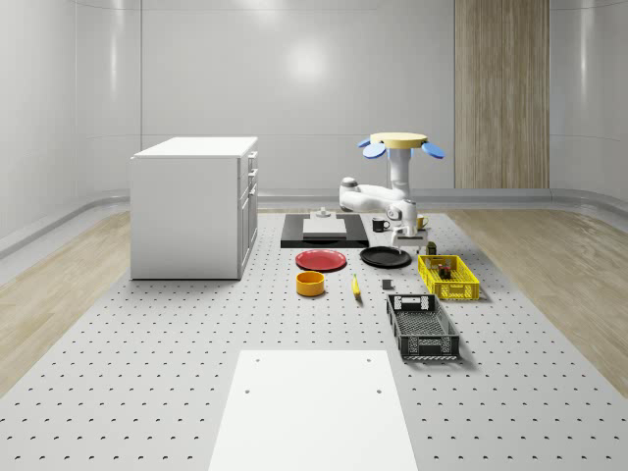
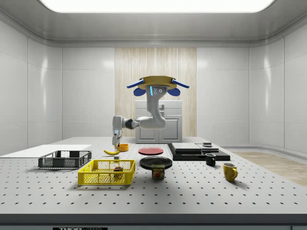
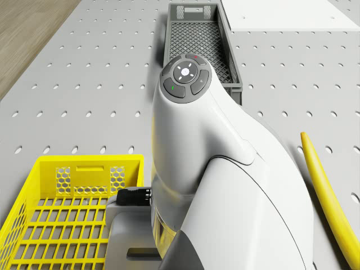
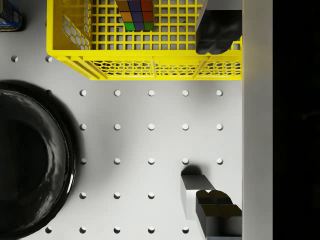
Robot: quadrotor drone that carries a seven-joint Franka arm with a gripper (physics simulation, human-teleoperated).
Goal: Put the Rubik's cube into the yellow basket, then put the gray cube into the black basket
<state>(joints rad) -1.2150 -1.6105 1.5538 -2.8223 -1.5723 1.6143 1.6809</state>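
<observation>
**Rubik's cube in yellow basket; jaws wide open over gray cube**

My drone (image 1: 397,143) hovers above the bench (image 1: 147,363), over the area near the black plate (image 1: 385,257) and the yellow basket (image 1: 448,278). In the side view my arm reaches toward that view's left and the gripper (image 2: 115,142) hangs pointing down, clear of the bench surface.

Wrist view: the jaws stand wide apart and hold nothing. One fingertip (image 4: 218,32) shows over the near wall of the yellow basket; the other fingertip (image 4: 218,212) lies over bare bench — just beside the gray cube (image 4: 192,192). The gray cube rests on the bench between the two fingertips, close against the second one; I cannot tell whether it touches it.

The Rubik's cube (image 4: 135,14) sits inside the yellow basket, on its mesh floor. The side view also shows a small object (image 2: 118,169) inside that basket.

The black basket (image 1: 422,328) stands on the bench just beyond the yellow basket, toward the white panel (image 1: 314,412). A banana (image 3: 329,197) lies on the bench near my arm in the drone view. An orange bowl (image 1: 310,284) and a red plate (image 1: 322,260) sit toward the whole-scene view's left of the black plate. A can (image 4: 10,16) stands beside the yellow basket's corner.
</observation>
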